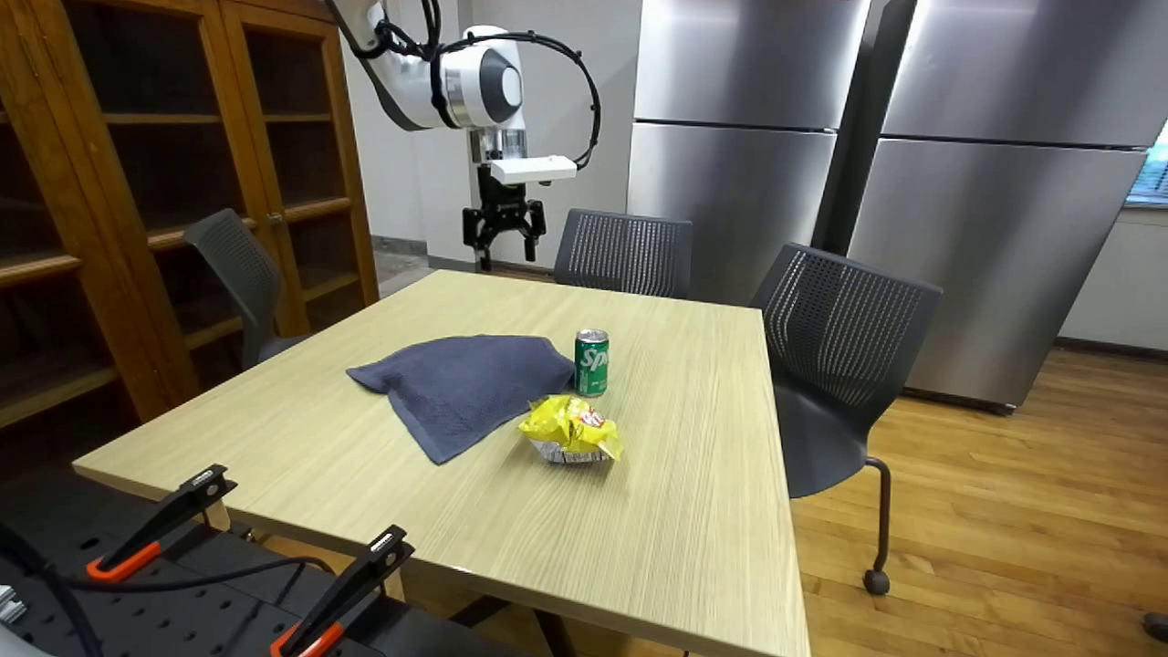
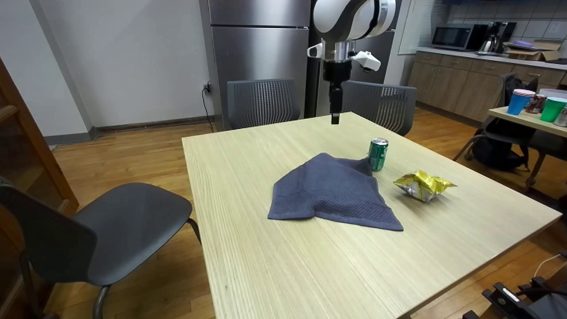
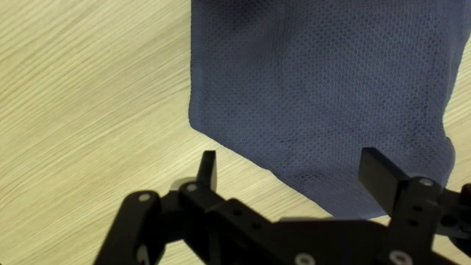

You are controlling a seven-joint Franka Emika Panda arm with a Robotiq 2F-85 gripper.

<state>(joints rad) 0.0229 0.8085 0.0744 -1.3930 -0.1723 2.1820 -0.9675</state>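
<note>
My gripper (image 1: 507, 256) is open and empty in the air above the far part of the table; it also shows side-on in an exterior view (image 2: 335, 118). In the wrist view its spread fingers (image 3: 289, 162) frame the edge of a dark blue cloth (image 3: 323, 92), with bare wood under the left finger. The cloth lies spread with some folds on the table in both exterior views (image 1: 470, 388) (image 2: 330, 190). A green soda can (image 1: 591, 363) (image 2: 378, 154) stands upright beside the cloth. A yellow crumpled chip bag (image 1: 570, 424) (image 2: 423, 185) lies near the can. Nothing touches the gripper.
The light wood table (image 1: 693, 529) (image 2: 248, 261) has dark chairs (image 1: 625, 251) (image 1: 835, 365) (image 2: 133, 230) around it. Black and orange clamps (image 1: 342, 593) sit at its near edge. Steel refrigerators (image 1: 730, 182) and a wooden cabinet (image 1: 205, 164) stand behind and beside it.
</note>
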